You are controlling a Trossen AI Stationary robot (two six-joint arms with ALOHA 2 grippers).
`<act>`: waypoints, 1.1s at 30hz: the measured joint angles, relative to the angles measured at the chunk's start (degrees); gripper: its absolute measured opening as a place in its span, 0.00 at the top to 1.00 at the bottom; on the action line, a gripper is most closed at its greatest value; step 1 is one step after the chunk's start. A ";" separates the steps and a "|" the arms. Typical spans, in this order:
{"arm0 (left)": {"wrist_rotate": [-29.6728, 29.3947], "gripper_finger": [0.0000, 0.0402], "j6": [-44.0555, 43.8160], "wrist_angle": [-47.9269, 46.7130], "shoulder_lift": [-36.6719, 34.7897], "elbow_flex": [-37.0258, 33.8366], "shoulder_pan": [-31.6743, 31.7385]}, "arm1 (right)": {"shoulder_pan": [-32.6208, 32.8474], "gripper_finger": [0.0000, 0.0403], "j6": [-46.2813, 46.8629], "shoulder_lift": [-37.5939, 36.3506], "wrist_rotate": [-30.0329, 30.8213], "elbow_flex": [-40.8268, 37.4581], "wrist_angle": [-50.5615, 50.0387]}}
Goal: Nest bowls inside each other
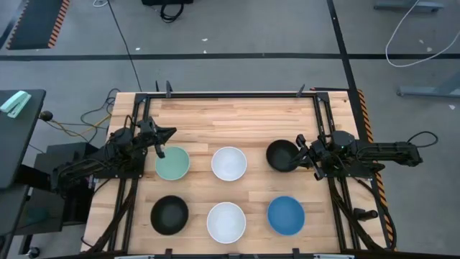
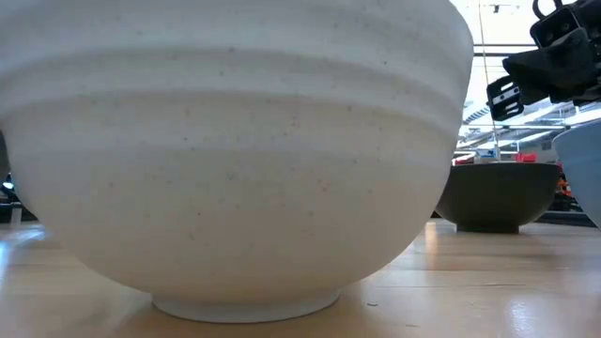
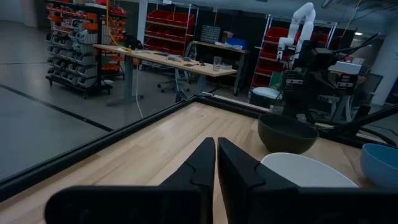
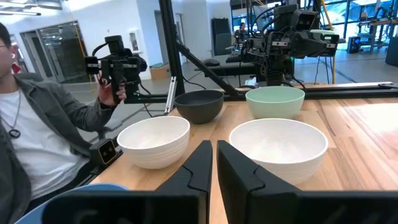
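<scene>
bowls (image 1: 228, 163) sit apart on the table (image 1: 237, 115), flanked by arms.

a robotics lab or workshop. a wooden table (image 1: 237, 122) on a black metal frame stands on a grey concrete floor (image 1: 237, 29) with taped lines. beyond it at three o'clock, shelving with red bins (image 3: 168, 25), a workbench (image 3: 161, 59) and a white robot arm (image 3: 298, 22). a seated person (image 4: 37, 137) holds a black control arm.
</scene>
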 joint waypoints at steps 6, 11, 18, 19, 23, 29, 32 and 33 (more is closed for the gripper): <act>0.02 0.92 -0.01 0.12 0.01 0.00 0.00 | 0.01 0.92 0.00 -0.01 0.00 0.02 0.01; 0.02 0.91 -0.01 1.66 -0.01 0.01 0.00 | 0.00 0.92 -0.07 -0.01 0.01 0.00 0.01; 0.02 0.94 0.02 6.46 -0.01 0.01 0.01 | 0.01 0.92 -0.49 0.01 0.02 0.00 0.59; 0.02 0.94 0.02 7.42 0.01 -0.01 0.00 | 0.00 0.92 -0.68 0.01 0.01 0.00 1.43; 0.02 0.94 0.02 8.83 -0.01 0.00 0.01 | 0.10 0.92 1.47 0.01 0.00 0.00 3.90; 0.02 0.93 -0.37 9.07 -0.01 0.00 0.01 | 0.10 0.92 6.99 0.01 2.72 0.00 6.53; 0.02 0.93 -1.87 9.07 -0.01 -0.01 0.01 | 0.04 0.92 13.64 0.01 11.03 0.42 10.04; 0.04 0.93 -2.20 9.06 -0.01 0.01 -0.01 | -0.04 0.92 15.44 0.03 13.40 1.24 9.77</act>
